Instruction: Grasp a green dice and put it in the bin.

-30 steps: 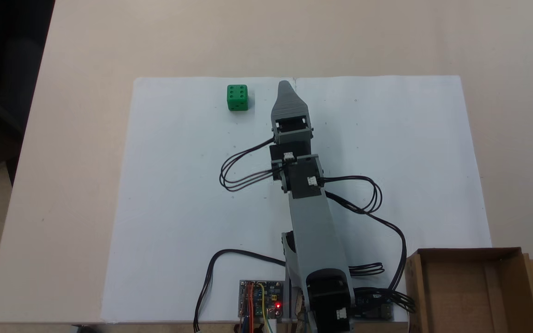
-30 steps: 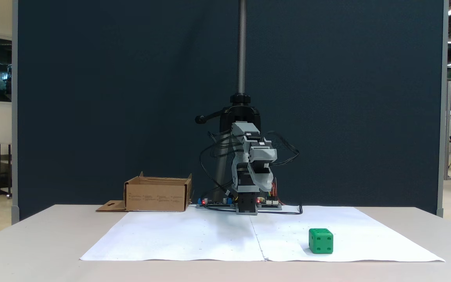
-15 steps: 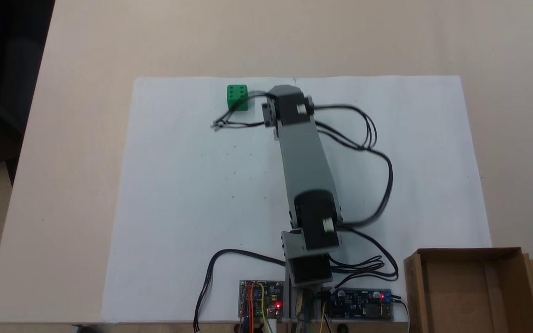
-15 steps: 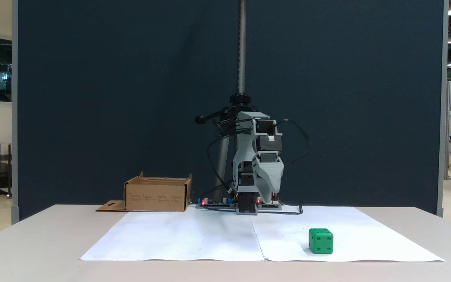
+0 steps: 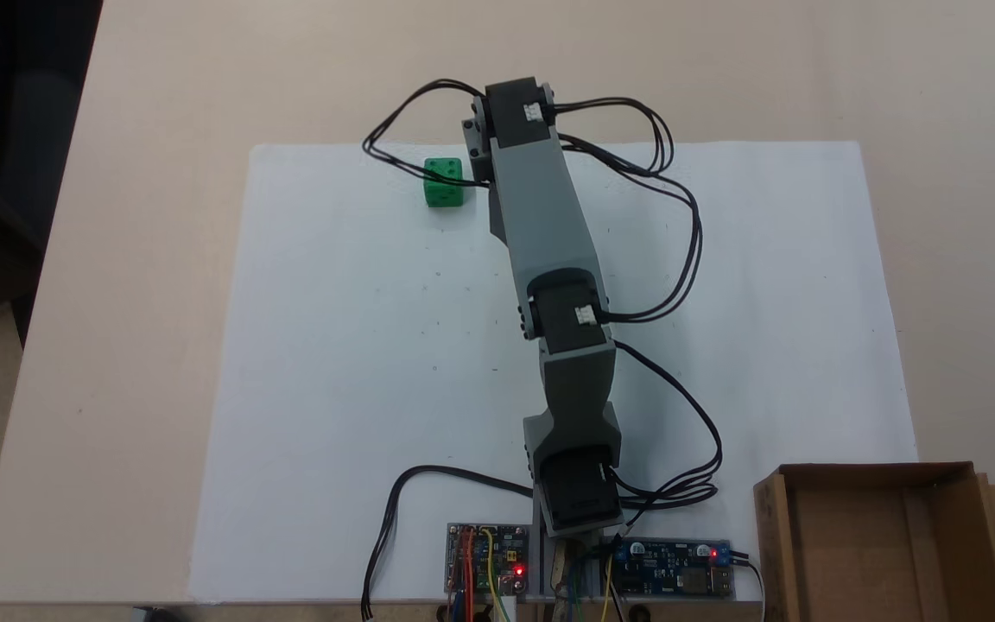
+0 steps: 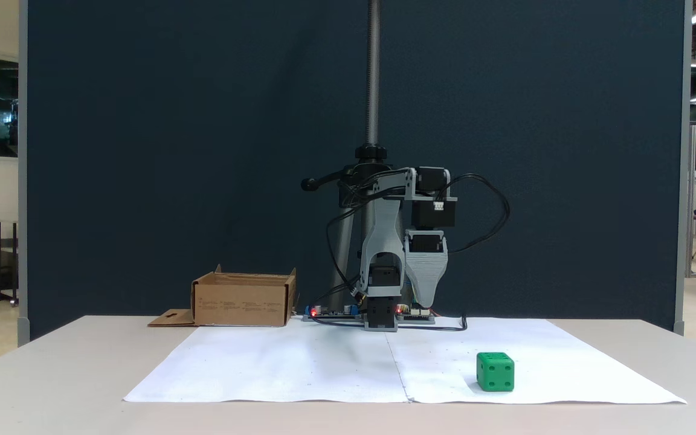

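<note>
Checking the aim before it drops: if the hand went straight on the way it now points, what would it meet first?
Probably the white paper: the hand points straight down, left of the green dice, though depth is unclear.

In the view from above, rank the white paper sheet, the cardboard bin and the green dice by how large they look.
1. White paper sheet, the largest by far.
2. Bin, cut off by the frame's lower edge, yet clearly mid-sized.
3. Green dice, the smallest.
</note>
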{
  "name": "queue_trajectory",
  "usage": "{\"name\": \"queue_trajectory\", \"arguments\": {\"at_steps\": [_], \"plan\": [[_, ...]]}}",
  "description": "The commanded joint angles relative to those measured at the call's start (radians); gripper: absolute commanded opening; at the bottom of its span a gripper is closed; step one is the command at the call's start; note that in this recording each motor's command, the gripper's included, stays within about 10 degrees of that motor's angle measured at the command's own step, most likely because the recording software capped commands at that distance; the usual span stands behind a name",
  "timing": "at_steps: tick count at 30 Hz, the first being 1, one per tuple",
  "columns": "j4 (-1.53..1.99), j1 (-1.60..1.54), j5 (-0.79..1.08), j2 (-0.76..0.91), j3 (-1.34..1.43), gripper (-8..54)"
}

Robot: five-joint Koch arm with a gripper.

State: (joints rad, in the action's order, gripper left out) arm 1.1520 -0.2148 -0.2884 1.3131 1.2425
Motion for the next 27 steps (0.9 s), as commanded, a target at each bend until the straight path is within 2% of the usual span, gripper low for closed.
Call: {"name": "queue_trajectory", "arguments": {"at_steps": [1, 8, 27], "plan": [[0.071, -0.018, -0.121, 0.012, -0.083, 41.7], [0.063, -0.083, -0.178, -0.124, -0.204, 41.8], [-0.008, -0.158, -0.178, -0.397, -0.469, 41.9]]}}
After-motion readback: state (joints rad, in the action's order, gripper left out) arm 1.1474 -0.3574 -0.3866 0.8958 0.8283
